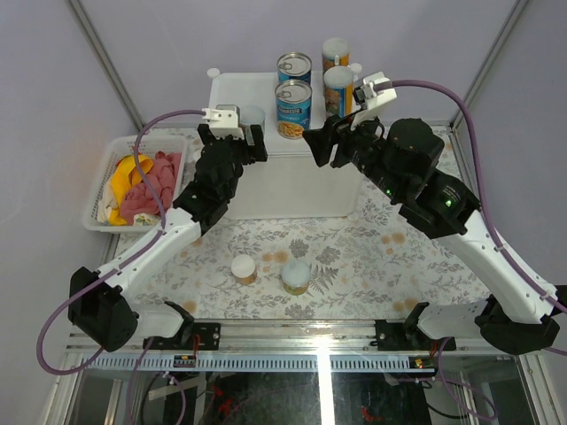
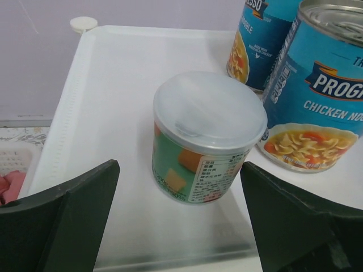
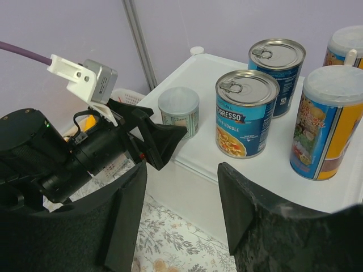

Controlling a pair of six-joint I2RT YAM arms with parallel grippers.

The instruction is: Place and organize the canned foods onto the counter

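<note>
The counter (image 1: 266, 181) is a white box at the back. On it stand two blue-labelled cans (image 1: 293, 108) (image 1: 294, 66), two tall canisters (image 1: 337, 88) (image 1: 335, 51) and a small pale-lidded jar (image 1: 252, 117). In the left wrist view the jar (image 2: 207, 136) stands upright on the counter top (image 2: 113, 85), just beyond my open left gripper (image 2: 178, 226), apart from both fingers. My right gripper (image 1: 323, 146) is open and empty at the counter's front edge, below the near blue can (image 3: 245, 113). Two small jars (image 1: 244, 268) (image 1: 296, 276) stand on the patterned table.
A white mesh basket (image 1: 97, 190) at the left holds a yellow cloth (image 1: 124, 173) and a pink cloth (image 1: 149, 186). The two grippers are close together in front of the counter. Frame posts rise at the back corners.
</note>
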